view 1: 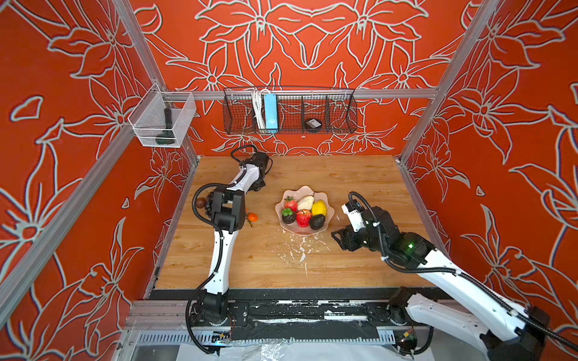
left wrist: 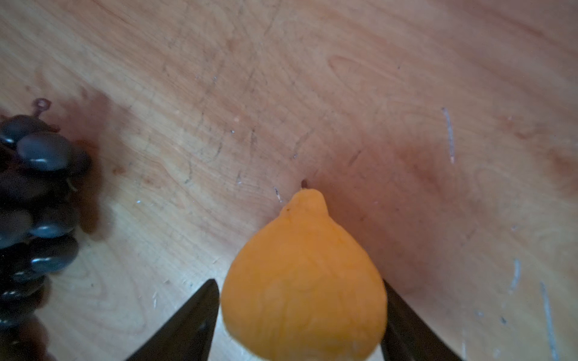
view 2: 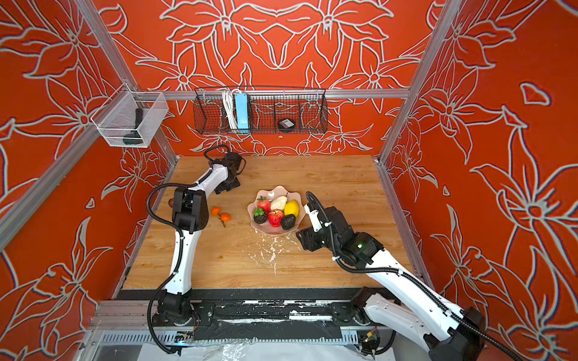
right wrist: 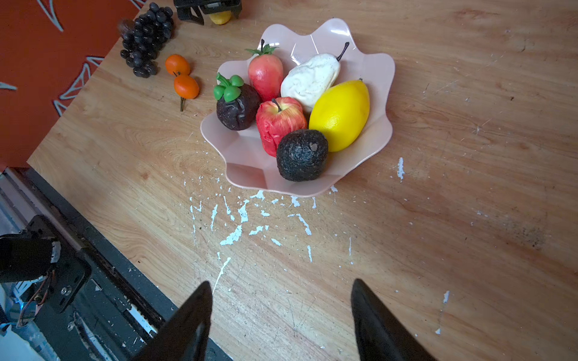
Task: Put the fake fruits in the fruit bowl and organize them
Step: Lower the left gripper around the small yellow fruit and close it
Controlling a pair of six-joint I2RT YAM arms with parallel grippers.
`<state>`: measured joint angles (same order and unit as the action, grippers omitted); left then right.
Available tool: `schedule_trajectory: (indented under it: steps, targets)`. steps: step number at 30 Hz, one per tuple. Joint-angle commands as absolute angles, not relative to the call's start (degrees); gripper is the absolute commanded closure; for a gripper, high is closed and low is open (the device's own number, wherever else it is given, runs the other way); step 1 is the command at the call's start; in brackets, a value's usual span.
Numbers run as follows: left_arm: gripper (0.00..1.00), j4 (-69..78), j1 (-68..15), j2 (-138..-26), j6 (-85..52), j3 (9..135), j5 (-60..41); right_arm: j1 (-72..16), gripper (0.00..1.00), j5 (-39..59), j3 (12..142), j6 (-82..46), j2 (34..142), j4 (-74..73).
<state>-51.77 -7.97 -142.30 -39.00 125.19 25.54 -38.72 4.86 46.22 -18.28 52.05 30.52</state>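
Note:
The pink scalloped fruit bowl [view 1: 305, 189] [view 2: 276, 189] [right wrist: 380, 62] sits mid-table and holds a strawberry [right wrist: 266, 76], pale pear [right wrist: 312, 79], yellow lemon [right wrist: 341, 114], mangosteen [right wrist: 237, 107], apple [right wrist: 278, 123] and avocado [right wrist: 301, 154]. Far left of the bowl, my left gripper [view 1: 258, 184] [left wrist: 300, 281] presses both sides of a second, orange-yellow lemon [left wrist: 303, 281] [right wrist: 220, 17] that is down at the table. Black grapes [view 1: 209, 203] [left wrist: 34, 203], a brown fruit [view 1: 200, 203] and two small oranges [view 2: 225, 217] [right wrist: 186, 86] lie nearby. My right gripper [view 1: 336, 237] [right wrist: 280, 283] hovers open and empty beside the bowl's near right.
A black wire basket [view 1: 289, 114] hangs on the back rail and a clear mesh box [view 1: 162, 120] on the left side rail. White paint flecks [view 1: 300, 247] mark the wood in front of the bowl. The black front rail [right wrist: 93, 250] borders the table's near edge.

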Motion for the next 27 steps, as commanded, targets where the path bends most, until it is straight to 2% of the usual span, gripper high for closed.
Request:
schedule_trajectory:
  steps: [1,12,15,18,24,27]
  targets:
    - [0.22,-52.6,-6.9,-142.0,-39.6,128.3,25.4,-38.9,0.29,5.0,45.8,-18.8,51.9,29.6]
    - [0.29,-52.6,-6.5,-143.5,-39.5,129.0,23.8,-38.9,0.29,5.3,46.2,-18.7,53.2,29.6]
    - [0.21,-52.9,-6.5,-143.2,-39.7,128.6,23.0,-38.9,0.29,5.3,46.3,-18.7,53.4,29.5]
    - [0.20,-52.6,-6.5,-142.8,-39.8,127.8,22.8,-38.9,0.29,5.3,46.3,-18.7,53.6,29.5]
    - [0.28,-52.7,-6.5,-143.2,-39.4,127.8,23.1,-38.9,0.29,5.1,46.3,-18.7,53.7,29.8]
    - [0.29,-52.8,-6.5,-143.2,-39.4,127.8,22.9,-38.9,0.29,5.0,46.2,-18.7,53.7,29.9]
